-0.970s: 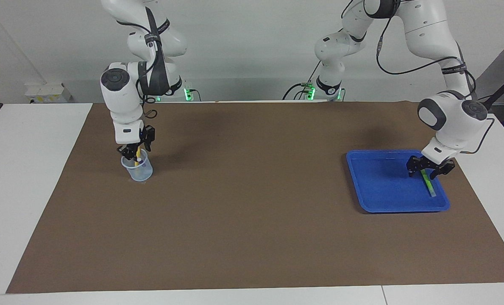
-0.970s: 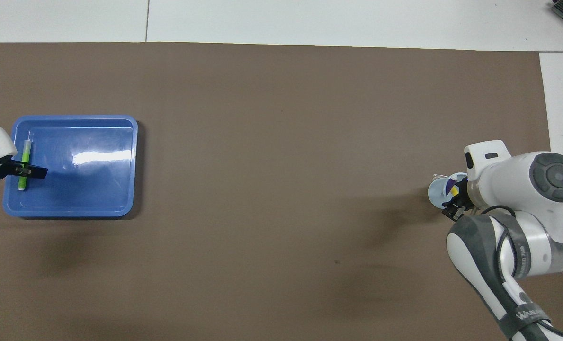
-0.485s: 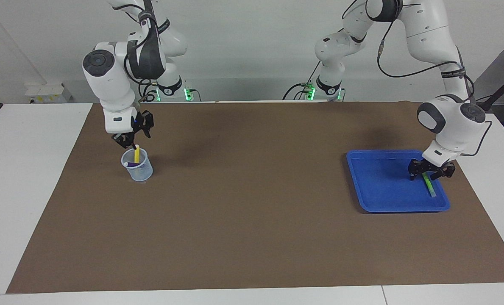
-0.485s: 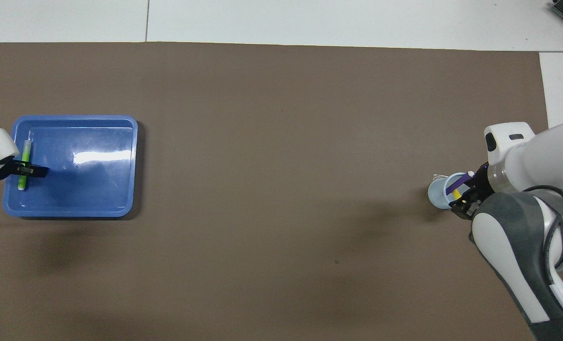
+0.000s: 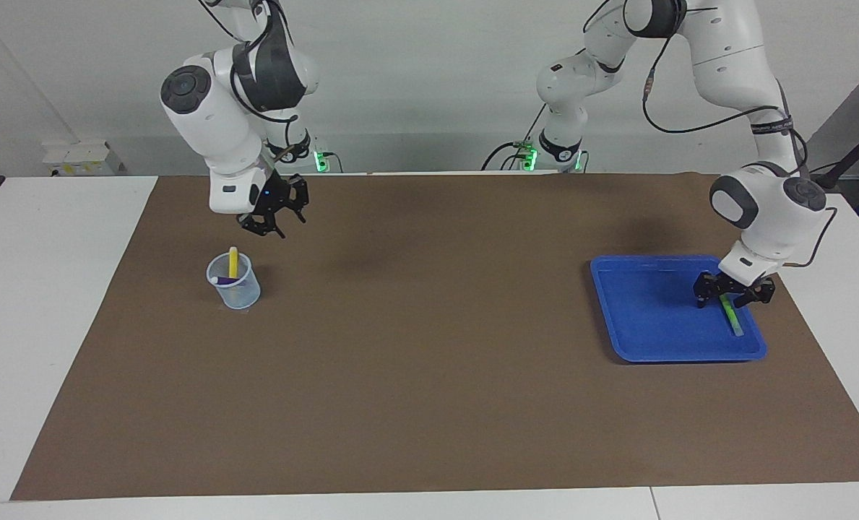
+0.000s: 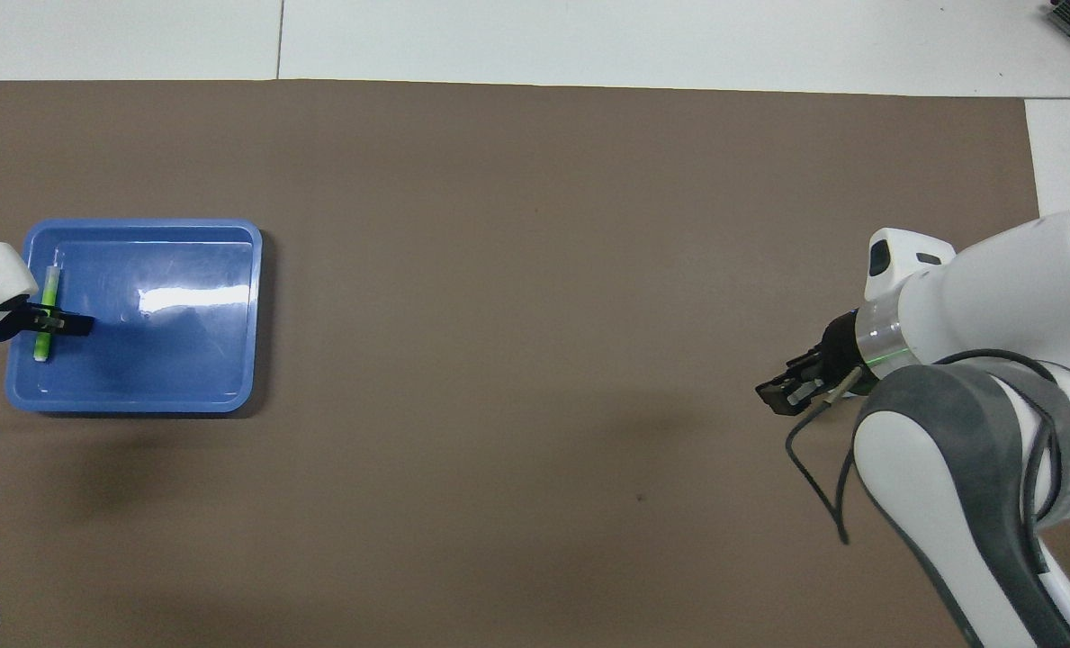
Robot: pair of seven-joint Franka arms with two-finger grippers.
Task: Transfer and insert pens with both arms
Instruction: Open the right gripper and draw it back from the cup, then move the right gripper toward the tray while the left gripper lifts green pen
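Green pen lies flat in a blue tray at the right of the facing view, a little below mid-height, close to the tray's right-hand rim. In the overhead view the same green pen shows at the far left edge of the frame, inside the blue tray, its pale end pointing to the top of the frame.

Left gripper is down in the tray over the upper part of the pen. Its jaws stand open, one finger on each side of the pen. From overhead the left gripper reads as a dark bar laid across the pen.

Yellow pen stands nearly upright in a clear plastic cup at the left of the facing view, its top rising above the rim. Purple pen leans lower inside the same cup.

Right gripper hangs in the air in the upper left of the facing view, above the cup and slightly to its right in the frame, holding nothing. Its jaws are partly open. In the overhead view the right gripper appears at the right, mid-height.

Brown mat covers most of the white table.
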